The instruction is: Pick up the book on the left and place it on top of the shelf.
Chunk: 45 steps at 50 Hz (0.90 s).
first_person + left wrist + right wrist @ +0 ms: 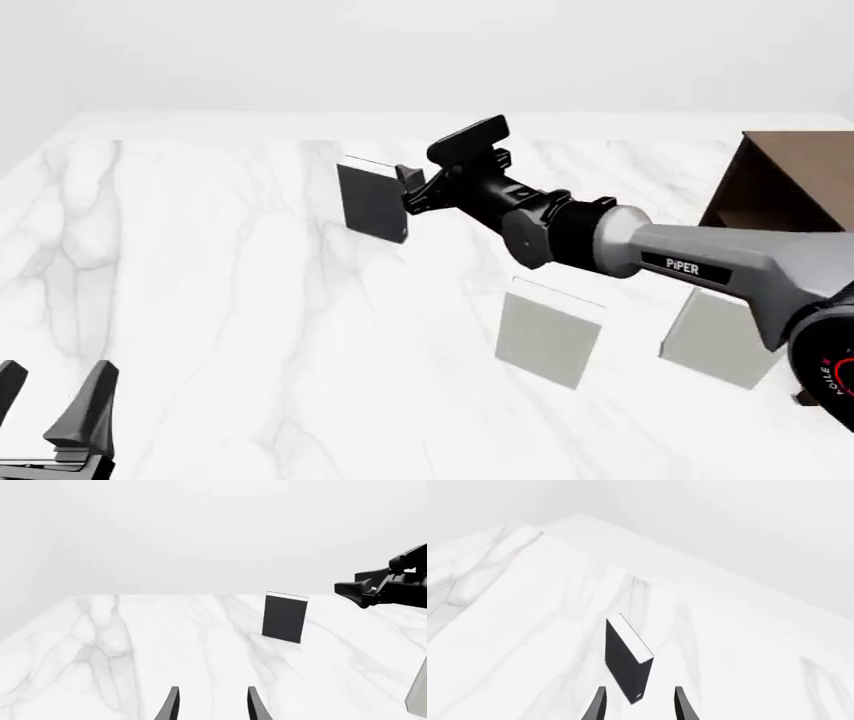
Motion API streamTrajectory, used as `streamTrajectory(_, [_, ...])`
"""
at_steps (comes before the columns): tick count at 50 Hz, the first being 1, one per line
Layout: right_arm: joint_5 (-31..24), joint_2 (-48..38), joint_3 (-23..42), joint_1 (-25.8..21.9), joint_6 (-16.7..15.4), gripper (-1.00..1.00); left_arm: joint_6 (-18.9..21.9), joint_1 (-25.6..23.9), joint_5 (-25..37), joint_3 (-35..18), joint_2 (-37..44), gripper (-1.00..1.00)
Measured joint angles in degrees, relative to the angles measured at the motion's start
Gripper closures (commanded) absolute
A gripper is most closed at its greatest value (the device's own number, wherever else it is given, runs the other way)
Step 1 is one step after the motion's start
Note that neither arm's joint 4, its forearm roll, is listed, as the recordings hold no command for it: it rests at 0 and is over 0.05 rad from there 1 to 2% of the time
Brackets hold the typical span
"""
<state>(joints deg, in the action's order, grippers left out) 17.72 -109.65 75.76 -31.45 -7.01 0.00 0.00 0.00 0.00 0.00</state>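
Front view shows the book [371, 201] standing upright on the white marble bench [200, 280], toward the far left-centre, its dark cover facing the camera and a strip of white page edge along the top. The right claw [424, 172] reaches across from the right and sits just beside the book's right edge; whether it touches the book I cannot tell. In the right wrist view the book [627, 661] stands ahead of the right claw [638, 702], whose two fingers are parted with the book's near edge lined up between their tips, and nothing is gripped. The left claw [54, 405] rests low at the near left corner, well apart from the book, its fingers spread and holding nothing; its own camera shows the book [285, 617] far off. Two pale grey books [547, 332] [718, 338] stand nearer the right side. The shelf [785, 182] is at the far right edge, dark brown, only partly in view.
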Motion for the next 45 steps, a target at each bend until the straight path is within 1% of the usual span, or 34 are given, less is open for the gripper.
streamTrajectory(22, [-0.3, -6.9, 6.3, 0.7, 0.2, -1.0, 0.0, 0.0, 0.0, 0.0, 0.0, -1.0])
streamTrajectory(45, [-0.4, -13.3, 12.0, 1.0, 1.2, -1.0, 0.0, 0.0, 0.0, 0.0, 0.0, -1.0])
